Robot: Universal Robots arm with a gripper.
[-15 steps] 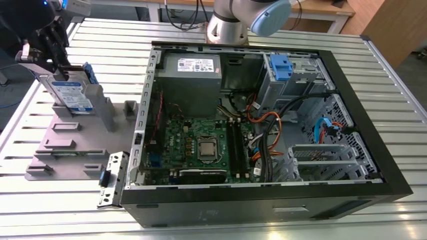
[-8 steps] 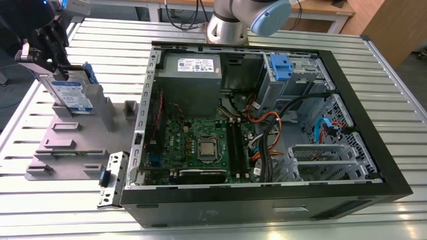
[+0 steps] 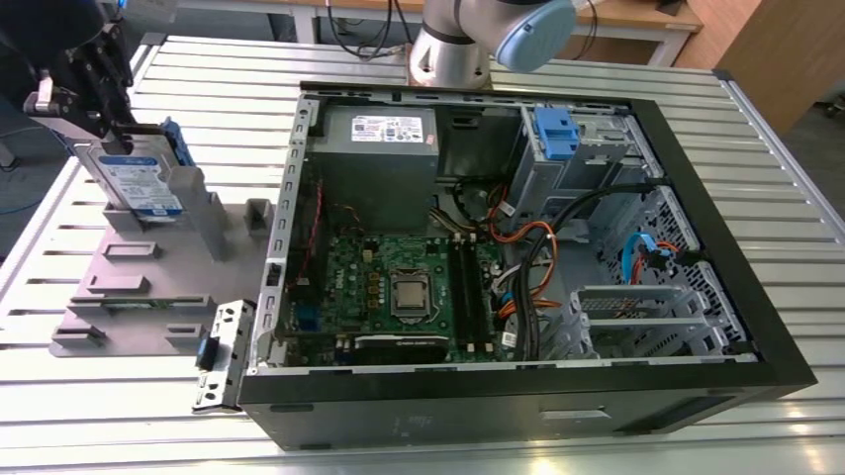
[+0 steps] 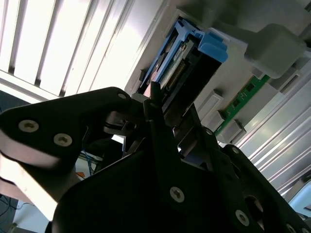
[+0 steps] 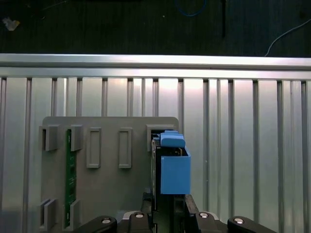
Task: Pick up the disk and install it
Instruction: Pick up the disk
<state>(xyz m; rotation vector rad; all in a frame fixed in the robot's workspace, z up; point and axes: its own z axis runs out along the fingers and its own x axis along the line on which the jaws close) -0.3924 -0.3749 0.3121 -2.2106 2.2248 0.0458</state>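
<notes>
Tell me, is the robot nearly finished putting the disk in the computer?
Not nearly. Done: the gripper is clamped on the top end of the disk. In hand: the disk stands upright at the grey holder, on the exterior view's left of the computer case. Left: installing it, since the disk is outside the case.

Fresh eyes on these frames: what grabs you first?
The open computer case dominates the exterior view's centre and right, with its motherboard exposed. At that view's left, the disk stands upright in a grey fixture, with the end effector at its upper end.
</notes>
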